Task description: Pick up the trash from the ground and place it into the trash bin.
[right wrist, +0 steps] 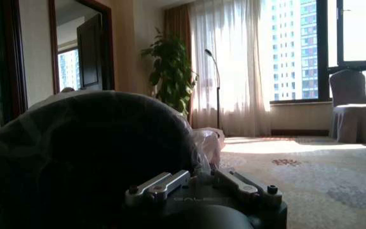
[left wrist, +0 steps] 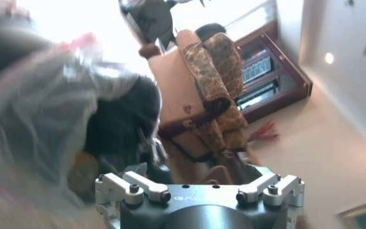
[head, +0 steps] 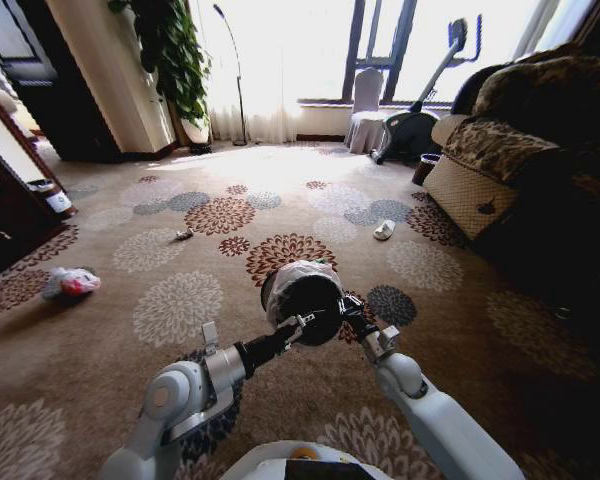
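Observation:
The trash bin [head: 302, 296], a round black bucket with a clear liner round its rim, hangs above the carpet between both arms, close in front of me. My left gripper [head: 298, 323] is open at its near left edge. My right gripper [head: 352, 310] is shut on its right side. The liner [left wrist: 49, 109] looms beside the left wrist, and the bin's black wall [right wrist: 87, 152] stands against the right wrist. Trash lies on the carpet: a white-pink bag [head: 70, 283] far left, a small item [head: 184, 235] further back, and a white scrap [head: 384, 230] at the right middle.
A patterned sofa [head: 540, 150] runs along the right, with a dark pot [head: 426, 168] at its far end. An exercise machine [head: 420, 110] and a covered chair [head: 368, 110] stand by the window. A plant [head: 175, 60] and dark furniture [head: 10, 200] are on the left.

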`<state>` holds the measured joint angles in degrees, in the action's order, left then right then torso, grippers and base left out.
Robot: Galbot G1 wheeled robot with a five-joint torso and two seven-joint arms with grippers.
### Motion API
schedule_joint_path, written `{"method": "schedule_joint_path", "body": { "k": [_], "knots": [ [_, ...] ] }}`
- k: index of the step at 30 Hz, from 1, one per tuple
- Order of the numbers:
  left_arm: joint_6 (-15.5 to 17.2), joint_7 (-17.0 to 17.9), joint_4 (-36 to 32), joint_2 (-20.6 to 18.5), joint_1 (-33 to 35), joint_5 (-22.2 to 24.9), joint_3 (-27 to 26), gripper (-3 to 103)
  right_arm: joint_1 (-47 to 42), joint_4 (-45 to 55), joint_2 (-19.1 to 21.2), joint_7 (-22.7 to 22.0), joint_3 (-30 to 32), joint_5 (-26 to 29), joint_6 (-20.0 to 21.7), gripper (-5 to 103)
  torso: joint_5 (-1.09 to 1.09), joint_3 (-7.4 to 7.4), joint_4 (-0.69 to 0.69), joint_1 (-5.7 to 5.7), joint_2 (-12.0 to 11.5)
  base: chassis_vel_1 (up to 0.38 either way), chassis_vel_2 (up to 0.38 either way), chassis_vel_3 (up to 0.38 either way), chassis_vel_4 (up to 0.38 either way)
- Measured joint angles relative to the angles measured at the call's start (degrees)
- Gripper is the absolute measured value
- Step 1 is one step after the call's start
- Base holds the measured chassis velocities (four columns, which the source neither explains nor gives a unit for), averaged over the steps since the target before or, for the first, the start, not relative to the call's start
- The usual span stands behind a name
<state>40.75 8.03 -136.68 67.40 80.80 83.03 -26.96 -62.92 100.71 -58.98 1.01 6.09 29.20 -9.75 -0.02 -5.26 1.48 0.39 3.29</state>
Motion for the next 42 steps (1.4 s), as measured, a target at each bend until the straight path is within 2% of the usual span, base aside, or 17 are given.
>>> {"method": "schedule_joint_path", "body": {
  "k": [2, 3, 4, 6, 7, 9, 10, 13, 14, 15, 16, 18, 19, 21, 24, 28, 42],
  "knots": [
    [-5.10, -8.50, 0.20, -2.15, -0.27, -13.77, -0.65, 100, -0.10, 0.01, 0.06, 0.03, 0.83, -0.45, 1.77, 0, 0.02, 0.00, 0.00, 0.01, 0.00, 0.000, 0.000, 0.000, 0.000],
    [-5.10, -8.50, 0.20, -2.15, -0.27, -13.77, -0.65, 100, -0.10, 0.01, 0.06, 0.03, 0.83, -0.45, 1.77, 0, 0.02, 0.00, 0.00, 0.01, 0.00, 0.000, 0.000, 0.000, 0.000],
    [-9.91, -12.31, 0.76, -3.17, -0.16, -20.62, -1.06, 100, -0.29, 0.00, 0.06, 0.03, 1.47, -0.74, 2.68, 0, 0.02, 0.00, -0.01, 0.01, 0.00, 0.000, 0.000, 0.000, 0.000],
    [-23.76, -21.39, 2.63, -4.65, 0.71, -33.63, -2.96, 100, -0.61, -0.89, -0.13, 0.01, 3.01, -1.03, 3.53, 0, 0.01, 0.00, 0.00, 0.01, 0.00, 0.000, 0.000, 0.000, 0.000],
    [-23.76, -21.39, 2.63, -4.65, 0.71, -33.63, -2.96, 100, -0.61, -0.89, -0.13, 0.01, 3.01, -1.03, 3.53, 0, 0.01, 0.00, 0.00, 0.01, 0.00, 0.000, 0.000, 0.000, 0.000],
    [-30.62, -26.05, 2.77, -4.84, 1.93, -41.01, -6.26, 100, -1.10, -1.16, 0.15, 0.00, 4.12, -0.56, 4.24, 0, 0.01, 0.00, 0.00, 0.01, 0.00, 0.000, 0.000, 0.000, 0.000],
    [-33.75, -26.37, 3.02, -4.70, 2.38, -43.30, -7.57, 100, -1.36, -1.10, 0.47, 0.00, 4.40, -0.37, 4.38, 0, 0.03, 0.00, 0.00, 0.01, 0.00, 0.000, 0.000, 0.000, 0.000],
    [-38.77, -25.72, 4.30, -4.42, 2.73, -46.42, -9.37, 100, -1.72, -0.64, 0.92, 0.00, 4.63, -0.27, 4.65, 0, 0.03, 0.00, 0.00, 0.01, 0.00, 0.000, 0.000, 0.000, 0.000],
    [-45.19, -24.01, 8.02, -3.93, 2.74, -50.41, -11.86, 100, -2.17, 0.25, 1.20, 0.00, 4.78, -0.23, 5.01, 0, 0.01, 0.00, -0.02, 0.01, 0.00, 0.000, 0.000, 0.000, 0.000],
    [-48.02, -22.86, 10.87, -3.59, 2.75, -52.56, -13.54, 100, -2.41, 0.74, 1.22, 0.01, 4.79, -0.22, 5.08, 0, 0.01, 0.00, -0.01, 0.01, 0.00, 0.000, 0.000, 0.000, 0.000],
    [-48.02, -22.86, 10.87, -3.59, 2.75, -52.56, -13.54, 100, -2.41, 0.74, 1.22, 0.01, 4.79, -0.22, 5.08, 0, 0.01, 0.00, -0.01, 0.01, 0.00, 0.000, 0.000, 0.000, 0.000],
    [-53.16, -19.43, 18.65, -2.73, 2.89, -57.74, -17.25, 100, -2.90, 1.55, 1.00, 0.02, 4.77, -0.26, 5.10, 0, 0.01, 0.00, 0.00, 0.01, 0.00, 0.000, 0.000, 0.000, 0.000],
    [-53.16, -19.43, 18.65, -2.73, 2.89, -57.74, -17.25, 100, -2.90, 1.55, 1.00, 0.02, 4.77, -0.26, 5.10, 0, 0.01, 0.00, 0.00, 0.01, 0.00, 0.000, 0.000, 0.000, 0.000],
    [-56.67, -13.36, 28.76, -1.67, 2.99, -63.41, -19.87, 100, -3.18, 1.89, 0.40, 0.04, 4.51, -0.54, 5.07, 0, 0.00, 0.00, 0.00, 0.01, 0.00, 0.000, 0.000, 0.000, 0.000],
    [-56.64, -10.89, 32.88, -1.26, 3.36, -64.24, -20.81, 100, -3.21, 1.92, 0.16, 0.03, 4.44, -0.68, 5.00, 0, -0.02, 0.00, 0.00, 0.01, 0.00, 0.000, 0.000, 0.000, 0.000],
    [-56.89, -5.45, 46.27, 0.04, 1.78, -64.77, -23.70, 100, -3.26, 1.77, -0.75, 0.02, 4.42, -1.16, 4.54, 0, -0.01, 0.00, 0.01, 0.00, 0.00, 0.078, 0.083, -0.087, -0.080],
    [-58.43, -3.37, 58.92, -0.61, -1.99, -60.33, -24.13, 100, -3.17, 1.58, -1.38, 0.04, 4.86, -0.93, 4.04, 0, 0.02, 0.00, 0.02, -0.01, 0.00, 0.228, 0.224, -0.232, -0.224]
  ]
}}
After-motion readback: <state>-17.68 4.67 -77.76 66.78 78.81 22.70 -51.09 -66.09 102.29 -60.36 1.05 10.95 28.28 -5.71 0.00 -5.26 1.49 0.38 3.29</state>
